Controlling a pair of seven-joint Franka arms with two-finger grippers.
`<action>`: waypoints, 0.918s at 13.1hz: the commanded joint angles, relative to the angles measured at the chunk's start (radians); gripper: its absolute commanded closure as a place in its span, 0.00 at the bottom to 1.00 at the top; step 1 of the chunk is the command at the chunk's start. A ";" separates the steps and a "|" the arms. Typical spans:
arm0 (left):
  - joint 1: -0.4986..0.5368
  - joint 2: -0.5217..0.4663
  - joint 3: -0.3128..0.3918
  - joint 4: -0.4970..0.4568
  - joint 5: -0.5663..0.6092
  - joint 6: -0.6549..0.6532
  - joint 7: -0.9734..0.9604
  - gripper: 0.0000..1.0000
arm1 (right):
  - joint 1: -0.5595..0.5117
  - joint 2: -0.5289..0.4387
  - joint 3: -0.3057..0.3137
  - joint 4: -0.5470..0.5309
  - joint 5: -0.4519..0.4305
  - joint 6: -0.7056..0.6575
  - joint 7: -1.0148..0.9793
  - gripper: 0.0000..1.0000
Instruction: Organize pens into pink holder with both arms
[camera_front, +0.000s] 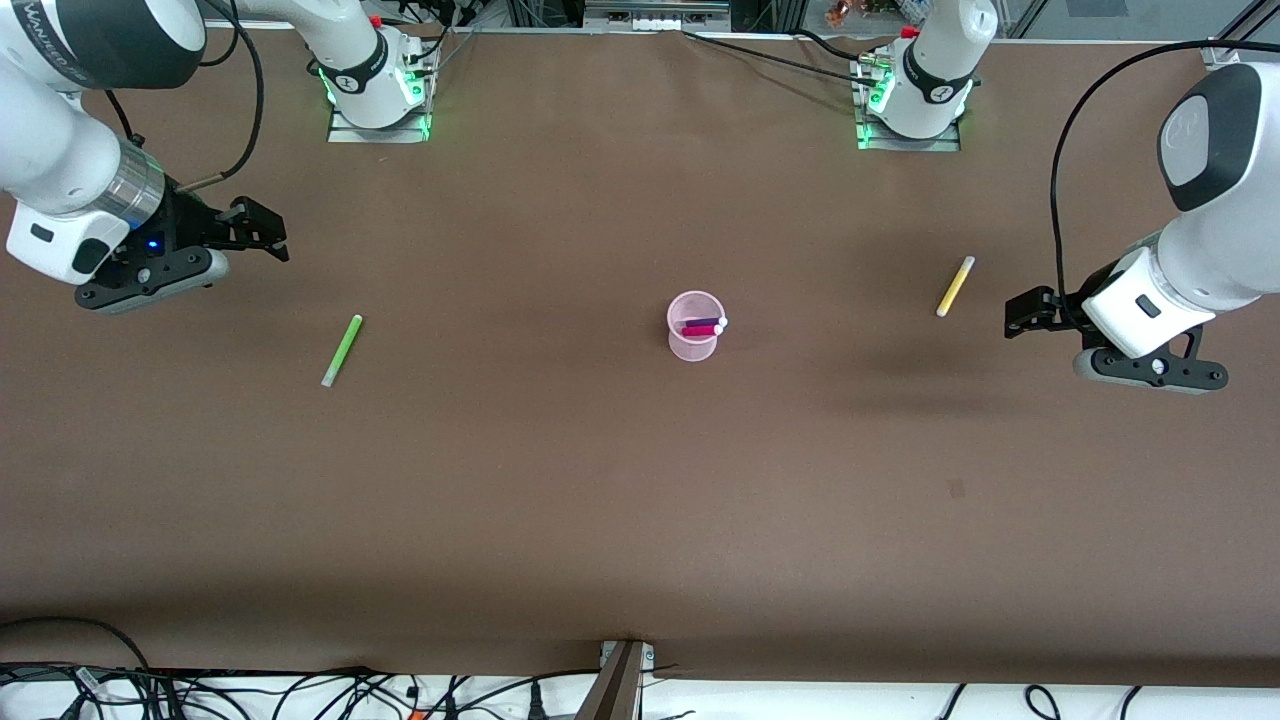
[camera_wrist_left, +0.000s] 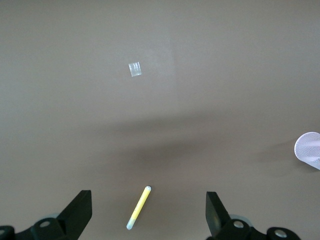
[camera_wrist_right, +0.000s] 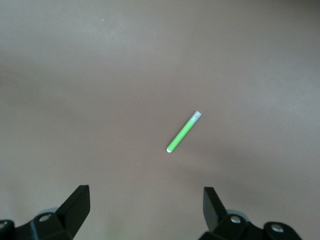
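Pens are split between the cup and the bench. Purple pen and magenta pen already lean inside the pink cup, which stands upright mid-bench. Green pen lies flat toward my right arm's end, at about nine o'clock from the cup, well apart from it. Yellow pen lies flat toward my left arm's end, at about two o'clock from the cup. My right gripper hangs over bare bench near the green pen, fingers spread and empty. My left gripper hangs over the bench just beside the yellow pen, fingers also spread, nothing between them.
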 joint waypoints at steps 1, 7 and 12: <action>-0.006 -0.004 0.005 -0.002 -0.016 -0.006 0.018 0.00 | -0.237 -0.024 0.226 0.008 -0.017 -0.024 0.015 0.00; -0.006 -0.004 0.005 -0.003 -0.016 -0.006 0.017 0.00 | -0.647 -0.025 0.648 0.047 -0.014 -0.067 0.051 0.00; -0.006 -0.004 0.005 -0.002 -0.016 -0.006 0.017 0.00 | -0.656 -0.015 0.656 0.105 -0.014 -0.093 0.045 0.00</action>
